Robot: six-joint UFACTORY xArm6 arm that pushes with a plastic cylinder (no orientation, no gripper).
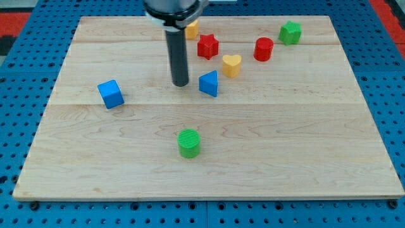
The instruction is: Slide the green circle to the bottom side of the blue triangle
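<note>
Pale wooden board [316, 158] on blue pegboard [19, 76], blocks scattered.

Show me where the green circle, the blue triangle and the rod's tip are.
green circle [188, 142]: camera view, its ribbed top face.
blue triangle [209, 83]: camera view, its front face.
my tip [180, 84]: camera view, the rod's very end.

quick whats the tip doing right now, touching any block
My tip: holding nothing, just left of the blue triangle, small gap; green circle untouched below.

Pale wooden board [209, 171], green ridged circle [188, 142] below blue triangle [209, 83], red star [207, 46] above it, blue cube [111, 94] left
</note>
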